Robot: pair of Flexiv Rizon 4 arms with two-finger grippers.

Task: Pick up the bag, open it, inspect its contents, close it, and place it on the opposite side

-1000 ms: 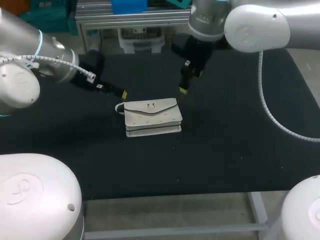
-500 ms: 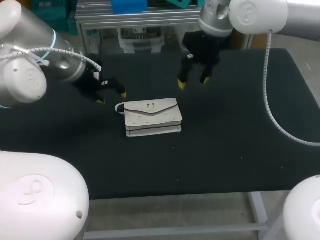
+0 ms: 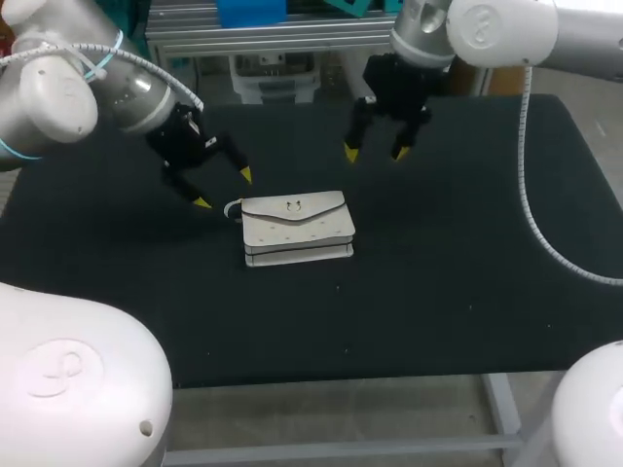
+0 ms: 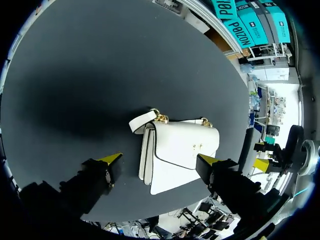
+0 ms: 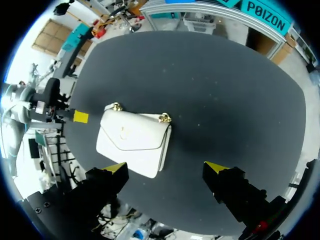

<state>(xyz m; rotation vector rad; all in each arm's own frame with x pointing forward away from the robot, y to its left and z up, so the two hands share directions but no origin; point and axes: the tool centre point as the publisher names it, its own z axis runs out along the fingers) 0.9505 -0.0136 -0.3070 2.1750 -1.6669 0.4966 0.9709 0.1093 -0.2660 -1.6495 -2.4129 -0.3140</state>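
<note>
One bag (image 3: 297,229), left hand (image 3: 224,189) and right hand (image 3: 375,153) splayed.

No text, number or sign can be read on the bag (image 3: 297,229) or on the table (image 3: 458,292) around it.
</note>
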